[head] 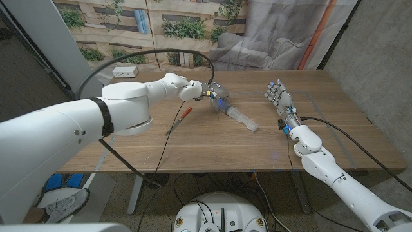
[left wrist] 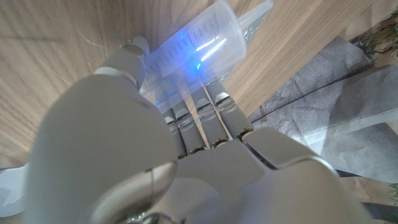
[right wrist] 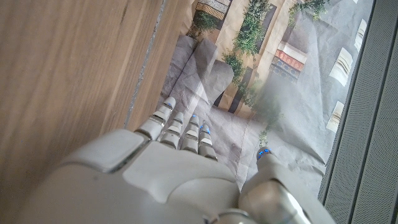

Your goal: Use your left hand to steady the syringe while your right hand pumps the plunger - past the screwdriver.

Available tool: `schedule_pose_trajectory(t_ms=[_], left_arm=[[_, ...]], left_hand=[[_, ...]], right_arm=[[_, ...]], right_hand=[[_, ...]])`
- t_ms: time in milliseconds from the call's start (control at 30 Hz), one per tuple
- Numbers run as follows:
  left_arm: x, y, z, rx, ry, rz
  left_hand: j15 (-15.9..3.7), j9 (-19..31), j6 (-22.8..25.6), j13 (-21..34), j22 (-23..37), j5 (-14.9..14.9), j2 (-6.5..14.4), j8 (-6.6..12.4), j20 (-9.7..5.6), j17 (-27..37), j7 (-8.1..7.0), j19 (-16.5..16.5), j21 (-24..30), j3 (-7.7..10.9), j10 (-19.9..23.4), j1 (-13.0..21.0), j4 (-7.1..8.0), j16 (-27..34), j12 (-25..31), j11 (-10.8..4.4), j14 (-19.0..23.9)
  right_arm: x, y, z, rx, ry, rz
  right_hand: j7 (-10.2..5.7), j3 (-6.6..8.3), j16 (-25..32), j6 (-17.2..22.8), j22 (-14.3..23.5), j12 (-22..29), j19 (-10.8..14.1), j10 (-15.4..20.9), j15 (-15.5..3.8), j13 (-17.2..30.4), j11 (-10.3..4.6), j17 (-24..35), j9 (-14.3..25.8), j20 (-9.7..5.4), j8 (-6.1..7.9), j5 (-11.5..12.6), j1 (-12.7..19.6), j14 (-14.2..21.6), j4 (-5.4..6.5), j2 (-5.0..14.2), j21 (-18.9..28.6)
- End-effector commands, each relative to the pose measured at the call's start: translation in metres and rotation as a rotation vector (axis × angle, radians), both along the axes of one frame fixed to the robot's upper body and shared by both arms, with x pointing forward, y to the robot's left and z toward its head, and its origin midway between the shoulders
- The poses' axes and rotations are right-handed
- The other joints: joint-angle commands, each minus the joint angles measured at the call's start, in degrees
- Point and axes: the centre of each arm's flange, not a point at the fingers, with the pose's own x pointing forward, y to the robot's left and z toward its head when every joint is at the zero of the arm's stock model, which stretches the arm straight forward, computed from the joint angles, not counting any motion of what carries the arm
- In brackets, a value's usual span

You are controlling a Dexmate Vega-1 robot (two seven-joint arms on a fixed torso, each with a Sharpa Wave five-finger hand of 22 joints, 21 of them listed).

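Left hand grips syringe; right hand spread, holding nothing.

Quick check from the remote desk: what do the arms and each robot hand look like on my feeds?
Both arms are glossy white rounded shells; the left arm has a black band near the elbow and a black cable looping over it. The right arm trails a black cable too. The left robot hand and right robot hand are silver-grey, segmented, with small blue lights.

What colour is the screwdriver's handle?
Red, or orange-red. The screwdriver shows best in the head view, lying on the table beside the syringe.
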Motion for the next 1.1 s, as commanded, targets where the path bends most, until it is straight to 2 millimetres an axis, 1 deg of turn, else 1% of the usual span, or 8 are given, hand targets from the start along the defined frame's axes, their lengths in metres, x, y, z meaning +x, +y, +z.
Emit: schedule_pose_trajectory(t_ms=[33,67,233,367,467,667,833,1100], left_arm=[[-0.002,0.011,-0.006,-0.026,0.017,-0.031],[-0.003,0.012,-0.004,-0.029,0.02,-0.037],[-0.008,0.017,0.006,-0.041,0.033,-0.069],[-0.012,0.021,0.012,-0.072,0.039,-0.096],[-0.017,0.022,0.015,-0.075,0.045,-0.122],[-0.026,0.023,0.024,-0.084,0.051,-0.159],[-0.035,0.023,0.033,-0.099,0.025,-0.154],[-0.046,0.025,0.047,-0.115,-0.016,-0.141]], left_hand=[[-7.85,0.2,4.1,0.2,0.2,0.5,2.3,0.39,-8.74,0.2,1.91,3.8,0.8,0.25,2.3,1.4,0.05,0.0,0.5,-0.43,1.9],[-7.88,0.2,4.6,0.2,0.2,0.5,2.5,0.31,-8.89,0.3,1.67,4.0,0.8,0.34,2.8,1.5,0.04,0.0,0.5,-0.91,2.5],[-8.0,0.3,6.5,0.3,0.2,0.5,3.1,0.24,-8.96,0.3,1.61,4.6,1.1,0.67,3.9,1.9,-0.01,-0.2,0.1,-1.86,4.1],[-8.0,0.4,7.9,0.4,0.3,0.4,3.5,0.24,-8.79,0.3,1.38,5.5,1.5,0.79,4.9,2.1,0.02,-0.3,0.0,-1.63,5.2],[-8.03,0.4,8.8,0.4,0.3,0.4,3.7,0.23,-8.8,0.3,1.52,6.0,1.7,0.85,5.9,2.1,0.06,-0.4,0.0,-1.9,5.9],[-8.02,0.5,9.6,0.4,0.2,0.3,3.8,0.11,-8.79,0.3,1.39,6.5,1.8,0.88,6.9,1.9,0.14,-0.5,-0.1,-1.94,6.6],[-8.06,0.5,10.7,0.5,0.2,0.3,4.2,0.1,-8.85,0.3,1.42,6.7,1.9,0.96,8.3,1.7,0.22,-0.7,0.0,-2.15,7.2],[-8.11,0.6,10.9,0.5,0.2,0.3,4.3,0.02,-8.86,0.3,1.43,6.8,1.9,1.01,8.5,1.7,0.2,-0.7,-0.1,-2.14,7.5]], right_arm=[[0.001,-0.001,0.002,-0.006,0.003,-0.003],[0.001,-0.001,0.003,-0.006,0.002,-0.002],[0.004,-0.001,0.008,-0.015,-0.006,0.0],[0.005,0.0,0.01,-0.012,-0.012,0.0],[0.005,0.0,0.01,-0.016,-0.011,0.003],[0.005,0.0,0.011,-0.016,-0.02,0.003],[0.003,-0.001,0.012,-0.021,-0.024,0.002],[0.0,-0.003,0.013,-0.028,-0.026,0.003]], right_hand=[[0.1,0.46,0.4,0.7,0.3,0.4,0.4,0.3,-0.12,0.0,-0.23,0.0,0.2,0.18,0.28,0.2,-0.7,0.4,-0.07,0.84,-0.2],[0.08,0.47,0.4,0.7,0.3,0.4,0.4,0.3,-0.15,0.0,-0.24,0.0,0.2,0.17,0.29,0.2,-0.7,0.4,-0.07,0.85,-0.2],[0.11,0.51,0.4,0.8,0.3,0.4,0.4,0.4,-0.07,0.0,-0.22,0.0,0.2,0.18,0.28,0.2,-0.7,0.4,-0.12,0.89,-0.2],[0.13,0.54,0.4,0.7,0.3,0.4,0.4,0.4,-0.1,0.0,-0.21,0.0,0.2,0.16,0.24,0.2,-0.7,0.4,-0.13,0.9,-0.2],[0.11,0.58,0.5,0.7,0.3,0.4,0.4,0.4,-0.09,0.0,-0.21,-0.1,0.2,0.17,0.24,0.2,-0.7,0.5,-0.15,0.93,-0.2],[0.06,0.57,0.5,0.7,0.3,0.4,0.4,0.4,-0.16,0.0,-0.24,-0.1,0.2,0.17,0.23,0.2,-0.8,0.4,-0.15,0.9,-0.2],[0.05,0.62,0.5,0.7,0.3,0.4,0.4,0.4,-0.1,0.0,-0.21,-0.1,0.2,0.19,0.23,0.2,-0.8,0.4,-0.2,0.92,-0.2],[0.06,0.67,0.5,0.7,0.3,0.4,0.5,0.4,-0.21,0.0,-0.21,-0.1,0.2,0.17,0.21,0.2,-0.9,0.5,-0.22,0.92,-0.2]])
